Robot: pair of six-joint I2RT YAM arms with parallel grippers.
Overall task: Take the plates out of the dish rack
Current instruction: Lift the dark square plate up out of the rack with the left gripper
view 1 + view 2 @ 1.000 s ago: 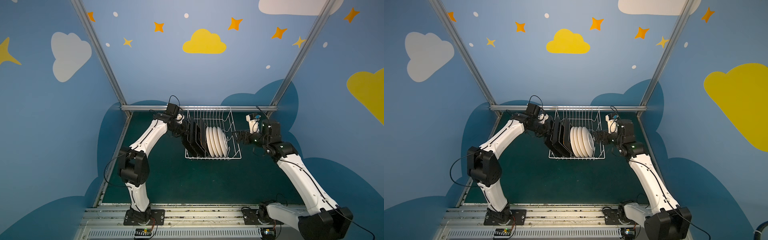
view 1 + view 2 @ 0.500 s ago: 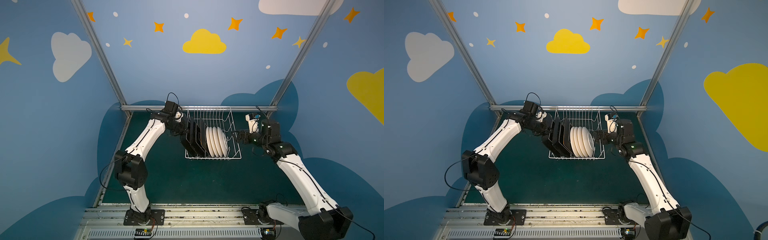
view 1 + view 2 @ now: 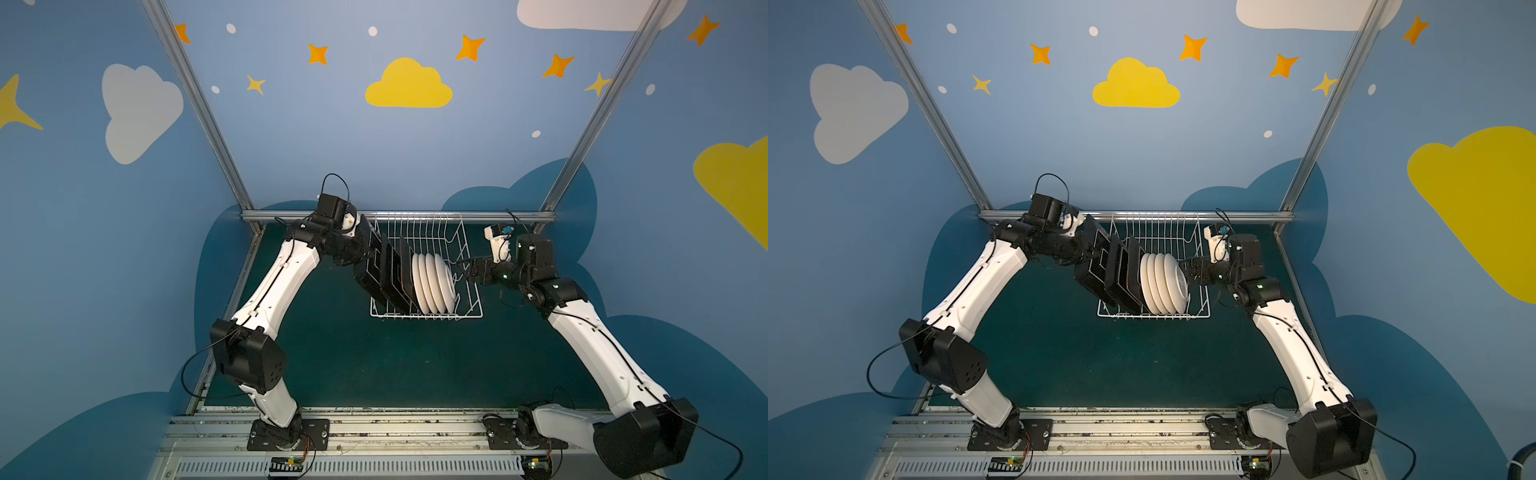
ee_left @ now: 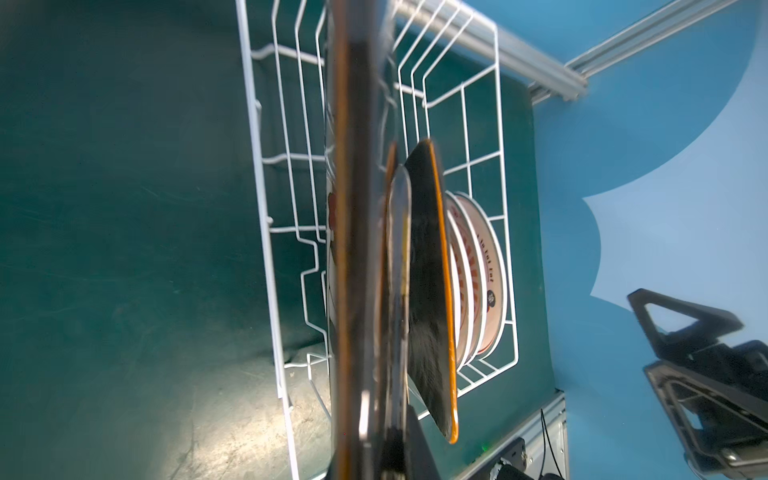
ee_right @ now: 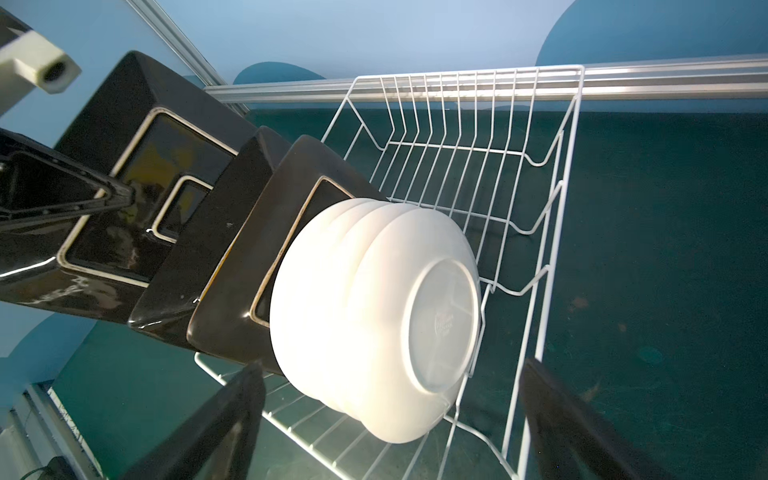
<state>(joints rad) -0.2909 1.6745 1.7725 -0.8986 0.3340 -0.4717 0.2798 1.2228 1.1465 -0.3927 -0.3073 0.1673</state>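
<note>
Outermost square plate [image 3: 369, 279] farther left; tight within left pincer [image 3: 368, 248]

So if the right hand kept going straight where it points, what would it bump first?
Probably the back of the nearest round white plate in the dish rack. The open right hand points at it, though a rack wire might come first; depth is unclear.

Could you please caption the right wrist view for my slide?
Left gripper clamps the end black plate; two more black plates and four white plates stand in the rack.
</note>
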